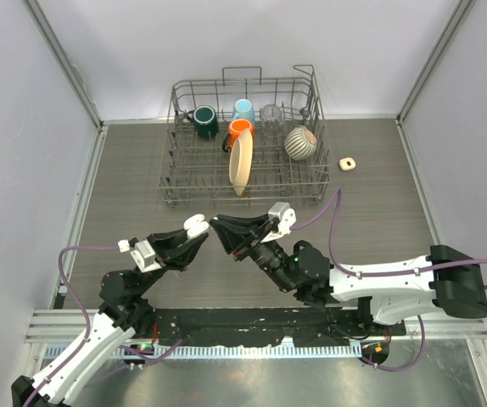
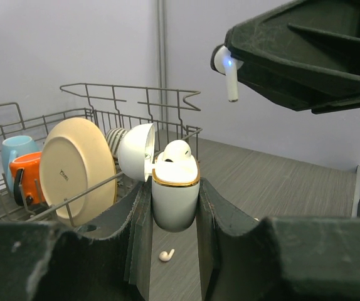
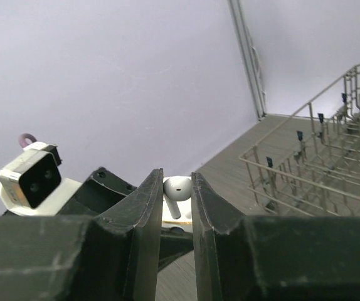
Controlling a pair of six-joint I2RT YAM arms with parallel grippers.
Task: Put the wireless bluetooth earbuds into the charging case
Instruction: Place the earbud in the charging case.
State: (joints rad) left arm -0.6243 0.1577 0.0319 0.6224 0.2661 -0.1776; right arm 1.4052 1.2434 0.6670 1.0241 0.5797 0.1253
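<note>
My left gripper [image 1: 194, 232] [image 2: 175, 191] is shut on the charging case [image 2: 175, 204] [image 1: 197, 225], a white case with a gold rim, held upright above the table. Its lid [image 2: 135, 151] hangs open to the left. One earbud [image 2: 177, 151] sits in the case's top. My right gripper [image 1: 218, 224] [image 3: 176, 183] is shut on a second earbud [image 3: 177, 190] [image 2: 229, 70], stem pointing down, a little above and to the right of the open case. Below the case, a third earbud [image 2: 166, 255] lies loose on the table.
A wire dish rack [image 1: 245, 140] stands at the back with a cream plate [image 2: 78, 165], mugs [image 1: 204, 121] and a striped bowl [image 1: 300, 142]. A beige case [image 1: 348, 163] lies to the right of the rack. Purple cables [image 1: 333, 222] loop near both arms.
</note>
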